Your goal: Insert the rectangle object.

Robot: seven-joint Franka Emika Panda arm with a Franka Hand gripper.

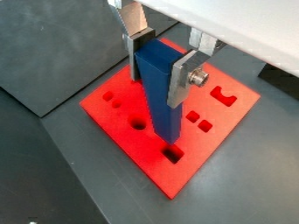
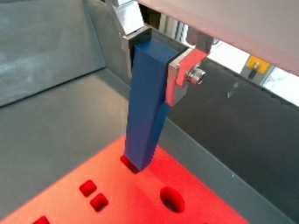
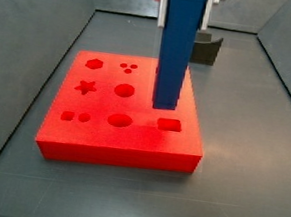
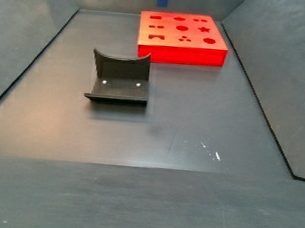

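The gripper, jaws clamped on the upright blue bar, holds it near its top above the red block.

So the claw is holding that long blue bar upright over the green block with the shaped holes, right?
Nearly. The block is red, not green, as a side view shows. The rest holds: the gripper is shut on the blue bar, which stands upright over the block with its shaped holes.

Plain blue bar, bright red block under it with darker red holes, silver fingers on the hand, dark grey fixture, grey floor.
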